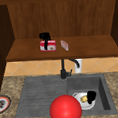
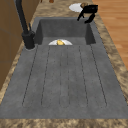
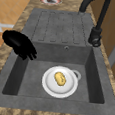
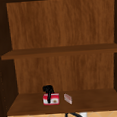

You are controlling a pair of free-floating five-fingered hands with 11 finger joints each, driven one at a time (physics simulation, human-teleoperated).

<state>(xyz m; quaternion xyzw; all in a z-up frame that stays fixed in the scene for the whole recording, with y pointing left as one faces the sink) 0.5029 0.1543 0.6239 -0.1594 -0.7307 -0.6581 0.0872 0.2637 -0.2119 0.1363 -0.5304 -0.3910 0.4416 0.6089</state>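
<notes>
Hands: two, left hand (image 1: 45,37) up at the shelf, right hand (image 1: 91,96) over the basin
Red boxes: one (image 1: 50,45), left half of the lower shelf
Small packets: one (image 1: 64,44), just beside it
White plates: two, one (image 3: 60,81) on the basin floor, one on the counter right of the sink
Yellow food pieces: one (image 3: 60,78)
Red balls: one (image 1: 65,110), sink's front edge
Faucets: one (image 1: 63,69)

I see flat, even light with no clear source. The sink basin (image 3: 29,73) shows only soft shading along its walls, darker at the right. The cabinet shelf (image 1: 94,46) sits dim, its side walls almost black. No glare anywhere; everything looks slightly soft, edges undistorted.
</notes>
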